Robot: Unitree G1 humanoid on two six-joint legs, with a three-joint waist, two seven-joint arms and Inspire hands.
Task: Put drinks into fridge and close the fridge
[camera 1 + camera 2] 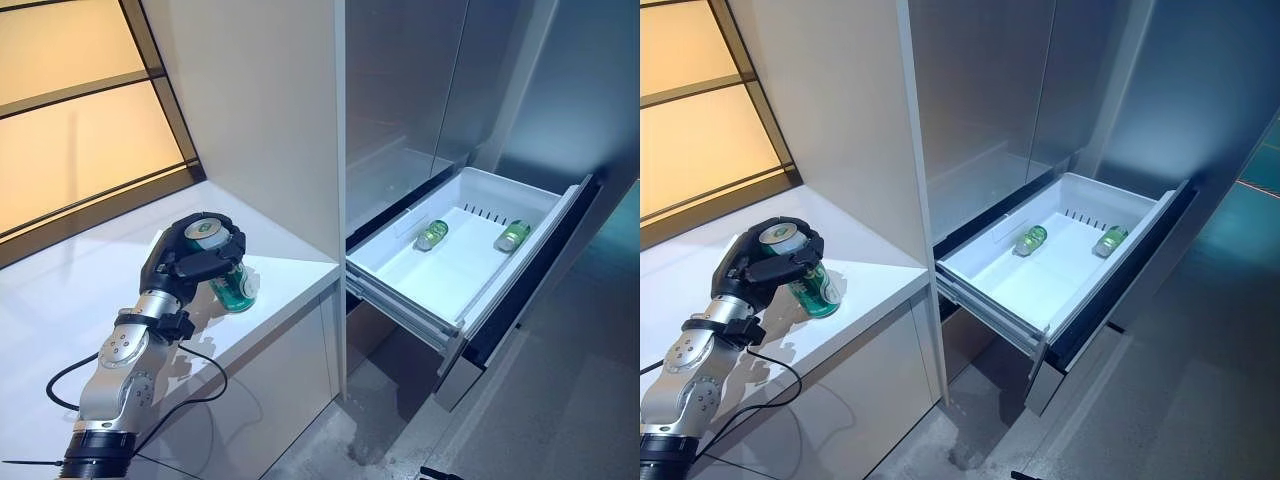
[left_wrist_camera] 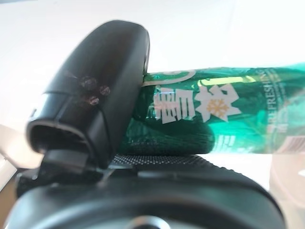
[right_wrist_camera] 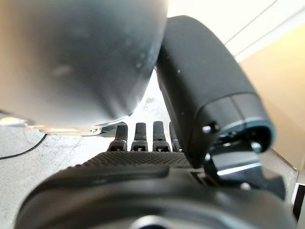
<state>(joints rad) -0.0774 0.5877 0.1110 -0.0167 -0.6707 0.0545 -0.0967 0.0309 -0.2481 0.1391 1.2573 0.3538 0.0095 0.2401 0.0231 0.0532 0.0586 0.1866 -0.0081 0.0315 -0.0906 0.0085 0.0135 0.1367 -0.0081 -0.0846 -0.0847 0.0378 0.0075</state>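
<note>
Left hand (image 1: 200, 258) wrapped round a green can (image 1: 233, 285), fingers and thumb curled on it; can tilted, top toward the hand, lower end at or just above the white counter (image 1: 60, 300) near its front edge, contact not clear. Left wrist view confirms it: thumb (image 2: 102, 90) pressed against the can (image 2: 224, 114) and the can lying across the palm. Counter sits left of a tall white panel (image 1: 270, 120); fridge (image 1: 420, 90) to the right of that panel, grey doors closed up top. Fridge drawer (image 1: 400, 275) pulled out, white inside, two more green cans lying on their sides at the back of it: one (image 1: 432, 235) toward the left, one (image 1: 512, 236) toward the right, well apart from each other. Rest of drawer floor bare white. Right hand (image 3: 143, 164) shows only in right wrist view: fingers (image 3: 140, 136) in a straight row, thumb (image 3: 205, 86) standing clear, nothing held, a blurred grey surface close above it and grey floor (image 3: 57, 157) beyond. Grey floor (image 1: 560, 400) also below the drawer in the eye views. Amber window panels (image 1: 70, 110) behind the counter at upper left.
</note>
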